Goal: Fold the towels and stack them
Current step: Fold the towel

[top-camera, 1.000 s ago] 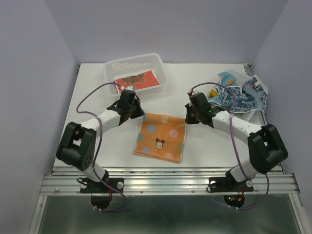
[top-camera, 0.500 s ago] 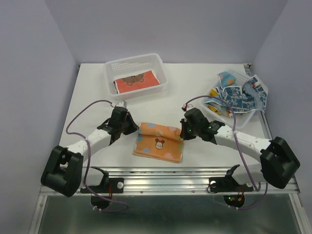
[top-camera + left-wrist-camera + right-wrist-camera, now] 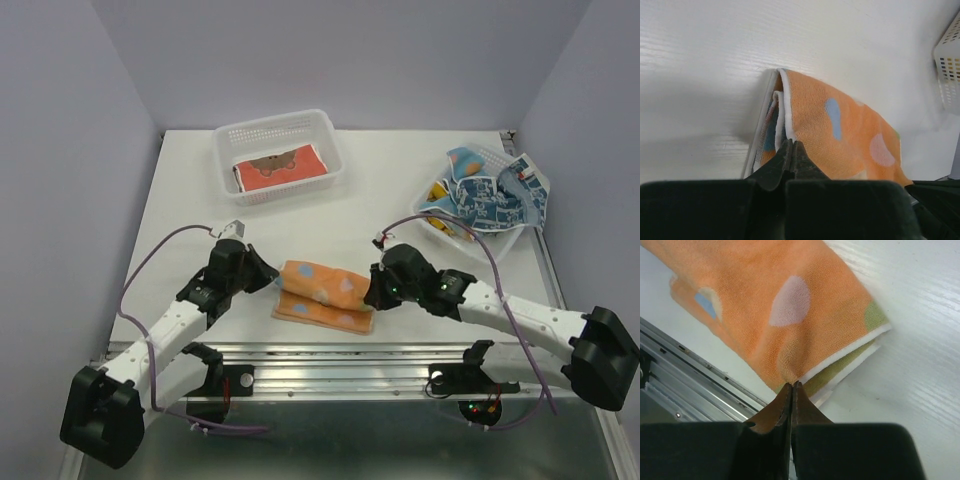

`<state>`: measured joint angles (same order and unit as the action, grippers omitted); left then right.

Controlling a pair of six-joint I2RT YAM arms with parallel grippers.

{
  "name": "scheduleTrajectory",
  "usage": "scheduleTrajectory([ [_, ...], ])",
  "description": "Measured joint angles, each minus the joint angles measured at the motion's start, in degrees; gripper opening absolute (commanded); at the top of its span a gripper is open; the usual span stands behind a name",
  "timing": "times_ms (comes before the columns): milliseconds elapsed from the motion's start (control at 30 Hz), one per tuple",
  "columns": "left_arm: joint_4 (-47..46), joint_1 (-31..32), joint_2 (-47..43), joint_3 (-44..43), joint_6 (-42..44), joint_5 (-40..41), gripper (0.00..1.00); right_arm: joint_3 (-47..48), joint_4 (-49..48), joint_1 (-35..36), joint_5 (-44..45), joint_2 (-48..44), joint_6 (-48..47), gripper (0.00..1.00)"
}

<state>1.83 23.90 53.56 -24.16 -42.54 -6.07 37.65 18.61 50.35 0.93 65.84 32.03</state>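
Nearest the arms, the left gripper (image 3: 268,283) and right gripper (image 3: 372,292) each pinch an end of the orange dotted towel (image 3: 322,293), doubled over on the table (image 3: 380,190). Farther back, a folded red-orange towel (image 3: 277,168) lies in the left basket (image 3: 232,140). The blue towels (image 3: 488,195), heaped far right, look unfolded.

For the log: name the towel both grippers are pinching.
The orange dotted towel, half folded on the table; the red-orange one and the blue ones lie in baskets.
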Motion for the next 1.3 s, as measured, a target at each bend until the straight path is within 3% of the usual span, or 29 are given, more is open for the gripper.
scheduleTrajectory([
  [167, 3.1, 0.0, -5.6, 1.6, -1.7, -0.3, 0.0, -1.4, 0.0, 0.6, -1.9, -3.6, 1.3, 0.01],
  [533, 12.6, 0.2, -9.1, 4.1, -6.8, -0.9, 0.0, -7.8, -1.8, 1.5, -6.9, -4.0, 4.9, 0.01],
  [800, 15.7, 0.2, -10.1, 5.8, -8.8, -2.0, 0.02, -10.3, -5.2, 1.6, -11.0, -3.3, 6.5, 0.08],
  [833, 15.8, 0.2, -10.3, 5.8, -9.0, -2.3, 0.09, -10.5, -5.3, 1.6, -11.3, -3.2, 6.7, 0.14],
  [867, 15.9, 0.2, -10.6, 5.8, -9.0, -2.5, 0.29, -10.6, -5.4, 1.7, -11.5, -3.2, 7.0, 0.19],
  [900, 16.0, 0.2, -11.0, 5.9, -9.3, -2.8, 0.42, -11.0, -5.7, 1.8, -11.8, -3.3, 7.0, 0.34],
  [933, 16.0, 0.2, -11.3, 5.9, -9.2, -2.9, 0.58, -11.3, -5.8, 1.9, -12.0, -3.5, 7.3, 0.44],
  [1000, 16.3, 0.2, -12.3, 5.9, -9.8, -3.3, 0.79, -12.1, -5.4, 1.9, -12.7, -4.3, 7.6, 0.63],
  [1133, 17.3, 0.2, -13.7, 5.9, -10.1, -3.6, 0.97, -12.3, -4.4, 2.0, -12.9, -6.9, 7.8, 1.0],
  [1300, 18.2, 0.2, -15.3, 5.8, -10.3, -2.3, 0.99, -12.3, -2.9, 2.2, -11.8, -12.9, 7.0, 1.0],
])
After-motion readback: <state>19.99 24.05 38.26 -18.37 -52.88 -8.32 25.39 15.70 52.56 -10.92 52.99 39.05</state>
